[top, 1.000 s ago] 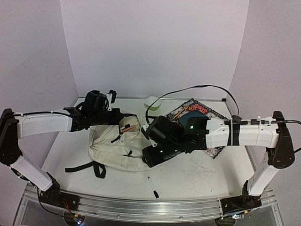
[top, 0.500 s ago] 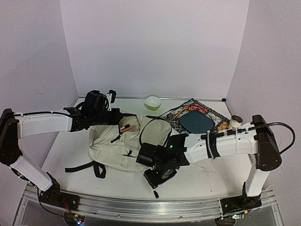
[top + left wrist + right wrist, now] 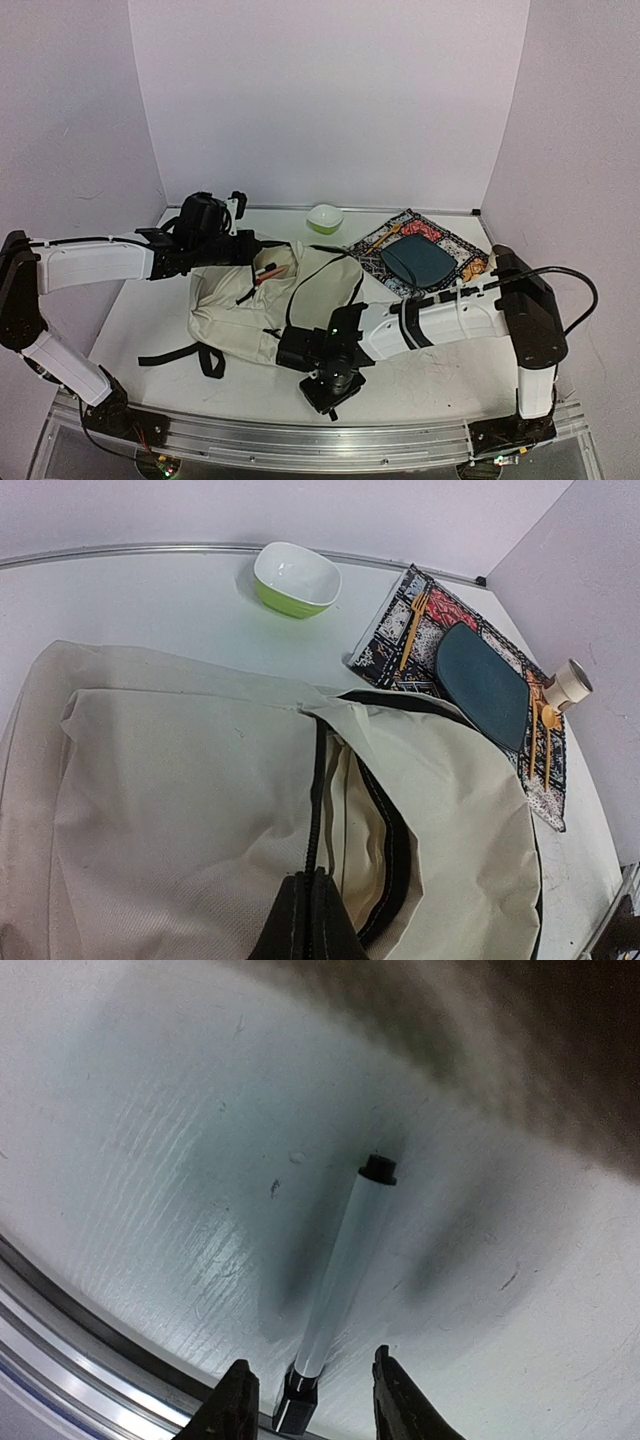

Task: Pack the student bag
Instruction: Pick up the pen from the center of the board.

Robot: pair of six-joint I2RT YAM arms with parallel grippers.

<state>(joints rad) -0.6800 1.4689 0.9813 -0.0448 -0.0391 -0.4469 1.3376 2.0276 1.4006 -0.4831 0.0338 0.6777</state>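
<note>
While the right gripper (image 3: 311, 1362) hangs low over the table (image 3: 150, 1160), close to the metal rail (image 3: 60, 1310) at the near edge, a pen (image 3: 345, 1260) lies directly under it. Its jaws stand partly open, one on either side of the pen, with a sliver of table showing on each side; nothing is gripped yet. The pen's white barrel runs straight out ahead of the fingers, leaning a little to the right, so its long axis crosses the line along which the jaws close. That suits a pinch. The jaws bracket the pen near its black end closest to the wrist rather than at the middle, though, so I would expect the far end to droop or swing once lifted.

Beyond this gripper and a little to its left lies the bag (image 3: 240, 310), flat on the table, cream with black straps. The right arm is plainly the nearer one to the pen.

Farther off, the left gripper (image 3: 310, 920) is closed tight on the bag at the black zipper edge, which holds the mouth agape. That opening lies ahead of the right gripper, across the bag's body. Past the bag are a green bowl (image 3: 296, 578) and a patterned mat (image 3: 470, 680).
</note>
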